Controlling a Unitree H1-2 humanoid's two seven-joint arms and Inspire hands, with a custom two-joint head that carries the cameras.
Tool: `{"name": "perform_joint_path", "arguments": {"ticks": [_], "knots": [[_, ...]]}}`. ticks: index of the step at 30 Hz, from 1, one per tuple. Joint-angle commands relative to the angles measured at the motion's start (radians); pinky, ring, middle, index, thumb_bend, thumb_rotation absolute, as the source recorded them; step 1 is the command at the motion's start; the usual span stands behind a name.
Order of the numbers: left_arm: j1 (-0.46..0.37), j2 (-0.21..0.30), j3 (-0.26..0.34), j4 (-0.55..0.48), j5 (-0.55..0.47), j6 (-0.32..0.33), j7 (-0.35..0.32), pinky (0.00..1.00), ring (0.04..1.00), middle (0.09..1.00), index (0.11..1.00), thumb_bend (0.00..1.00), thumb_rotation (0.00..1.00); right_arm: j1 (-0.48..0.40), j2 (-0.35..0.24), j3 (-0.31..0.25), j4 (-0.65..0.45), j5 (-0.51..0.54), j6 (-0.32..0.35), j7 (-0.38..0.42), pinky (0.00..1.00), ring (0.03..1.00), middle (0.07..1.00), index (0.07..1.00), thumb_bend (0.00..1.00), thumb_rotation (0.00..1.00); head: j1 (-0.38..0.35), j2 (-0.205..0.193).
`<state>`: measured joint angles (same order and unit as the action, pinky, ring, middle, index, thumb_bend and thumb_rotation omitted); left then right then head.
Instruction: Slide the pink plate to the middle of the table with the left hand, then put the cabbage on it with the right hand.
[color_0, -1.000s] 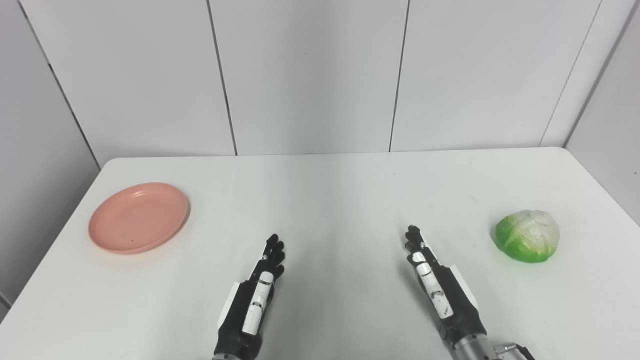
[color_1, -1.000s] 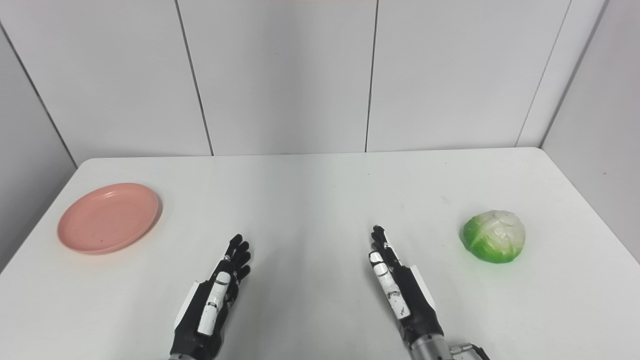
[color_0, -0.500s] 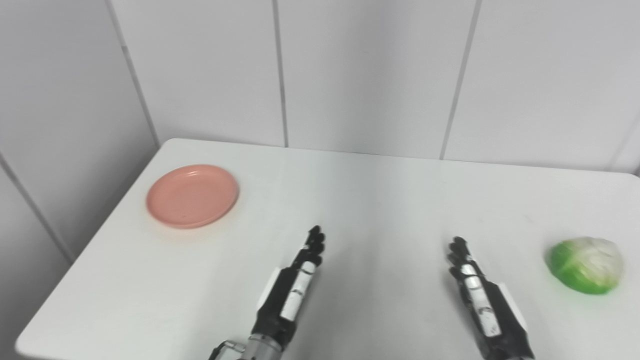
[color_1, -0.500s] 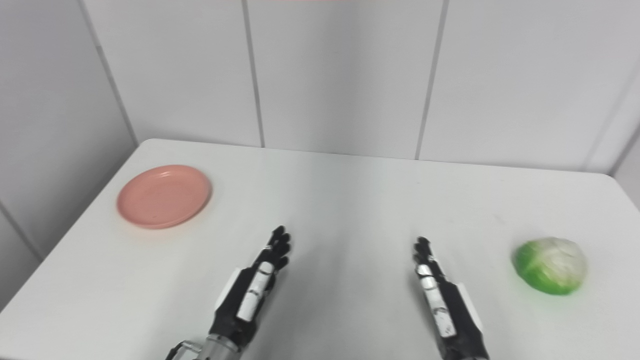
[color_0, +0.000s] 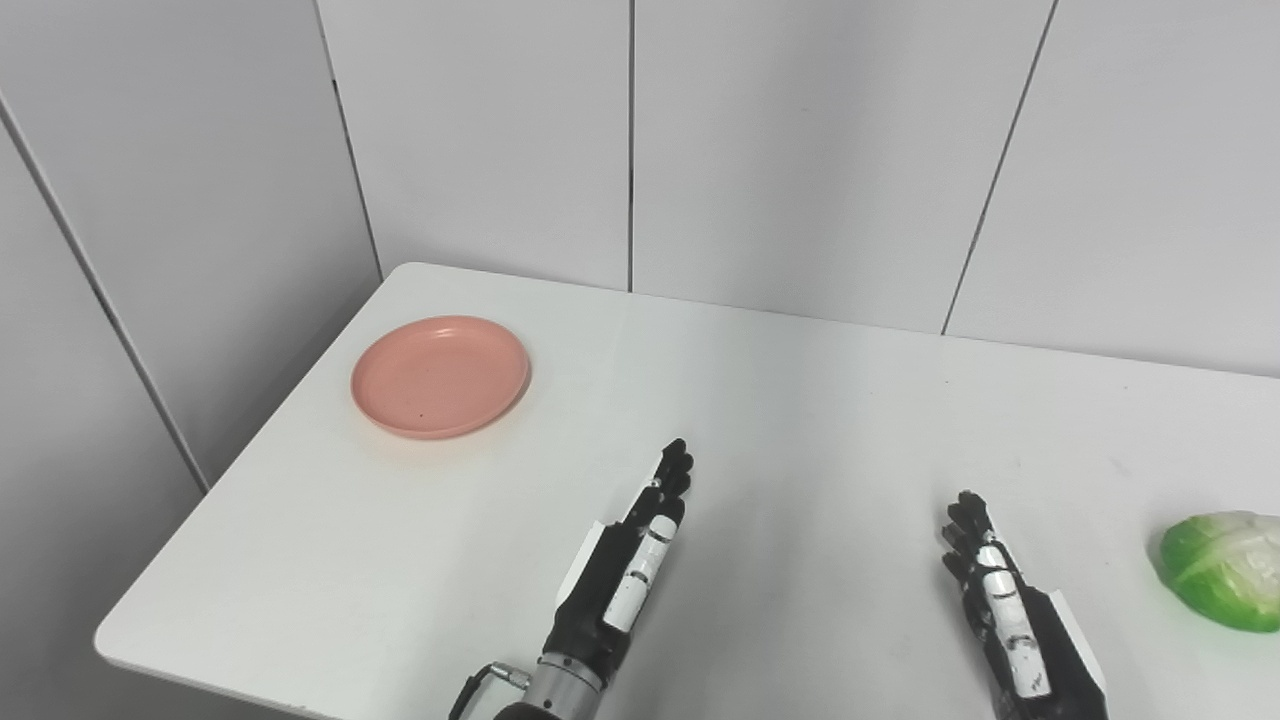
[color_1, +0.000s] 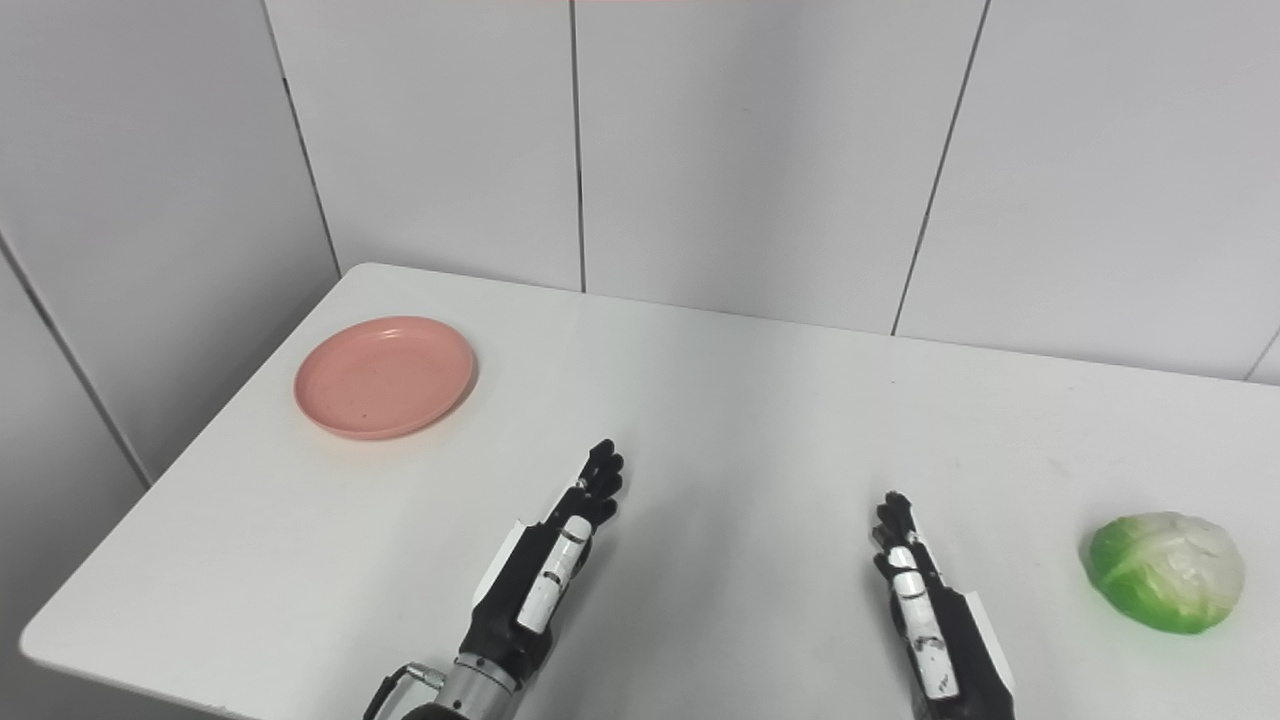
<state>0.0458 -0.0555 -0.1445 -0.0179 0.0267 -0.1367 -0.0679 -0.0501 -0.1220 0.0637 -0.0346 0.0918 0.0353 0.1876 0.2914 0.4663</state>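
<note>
My head cameras have swung left over the last second: the whole scene slides right in frame, while the things themselves stay put. The pink plate (color_1: 384, 376) now sits at about ten o'clock from my left hand (color_1: 548, 565), well apart from it, near the table's (color_1: 720, 420) left edge. The cabbage (color_1: 1166, 570) lies at three o'clock from my right hand (color_1: 935, 615), near the far right side, apart from it. Both hands rest low at the near edge, fingers straight and together, grasping nothing. I judge the turn is to centre the plate for the left reach; nothing of the task is done yet.
</note>
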Motion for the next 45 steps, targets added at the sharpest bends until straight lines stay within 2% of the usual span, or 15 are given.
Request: {"name": "perform_joint_path", "arguments": {"ticks": [1,5,13,15,18,20,25,28,31,39,45], "knots": [[0.028,-0.026,-0.016,0.111,-0.022,0.022,-0.015,1.0,1.0,1.0,1.0,0.43,1.0,0.006,-0.001,0.001,0.0,0.001,0.02,0.003,1.0,1.0,1.0,1.0,0.14,1.0,0.0,0.001],[0.031,-0.023,-0.017,0.099,-0.033,0.034,-0.02,1.0,1.0,1.0,1.0,0.42,1.0,0.008,0.003,0.003,-0.008,-0.002,0.023,-0.001,1.0,1.0,1.0,1.0,0.12,1.0,0.003,-0.003],[0.033,-0.024,-0.013,-0.039,-0.067,0.142,-0.025,1.0,1.0,1.0,1.0,0.37,1.0,0.008,0.004,0.004,-0.011,0.0,0.021,0.001,1.0,1.0,1.0,1.0,0.12,1.0,0.011,-0.006],[0.023,-0.02,-0.011,-0.062,-0.081,0.146,-0.032,1.0,1.0,1.0,1.0,0.38,1.0,0.007,0.004,0.004,-0.01,-0.002,0.02,-0.001,1.0,1.0,1.0,1.0,0.11,1.0,0.017,-0.01],[0.002,-0.011,-0.005,-0.097,-0.089,0.149,-0.037,1.0,1.0,1.0,1.0,0.46,1.0,0.008,0.004,0.005,-0.012,-0.003,0.025,-0.002,1.0,1.0,1.0,1.0,0.11,1.0,0.019,-0.014],[-0.026,0.001,0.002,-0.128,-0.101,0.158,-0.047,1.0,1.0,1.0,1.0,0.45,1.0,0.007,0.004,0.005,-0.01,-0.001,0.023,0.0,1.0,1.0,1.0,1.0,0.1,1.0,0.017,-0.014],[-0.104,0.014,0.042,-0.242,-0.12,0.272,-0.031,0.98,0.97,0.984,0.982,0.4,1.0,0.01,0.009,0.007,-0.012,-0.002,0.023,-0.003,1.0,1.0,1.0,1.0,0.11,1.0,0.016,-0.014],[-0.163,0.035,0.076,-0.277,-0.126,0.316,-0.026,0.97,0.969,0.976,0.968,0.41,1.0,0.012,0.009,0.007,-0.019,0.001,0.027,-0.002,1.0,1.0,1.0,1.0,0.1,1.0,0.019,-0.011],[-0.217,0.066,0.112,-0.284,-0.147,0.342,-0.034,0.97,0.954,0.963,0.951,0.46,1.0,0.012,0.008,0.006,-0.018,0.002,0.024,0.0,1.0,1.0,1.0,1.0,0.11,1.0,0.022,-0.011],[-0.344,0.131,0.194,-0.305,-0.161,0.401,-0.017,0.97,0.932,0.939,0.929,0.45,1.0,0.011,0.007,0.005,-0.011,0.005,0.018,0.001,1.0,1.0,1.0,1.0,0.09,1.0,0.029,-0.015],[-0.441,0.218,0.256,-0.27,-0.147,0.42,-0.015,0.95,0.914,0.92,0.903,0.45,1.0,0.011,0.006,0.003,-0.012,0.006,0.019,0.001,1.0,1.0,1.0,1.0,0.09,1.0,0.042,-0.021]]}}
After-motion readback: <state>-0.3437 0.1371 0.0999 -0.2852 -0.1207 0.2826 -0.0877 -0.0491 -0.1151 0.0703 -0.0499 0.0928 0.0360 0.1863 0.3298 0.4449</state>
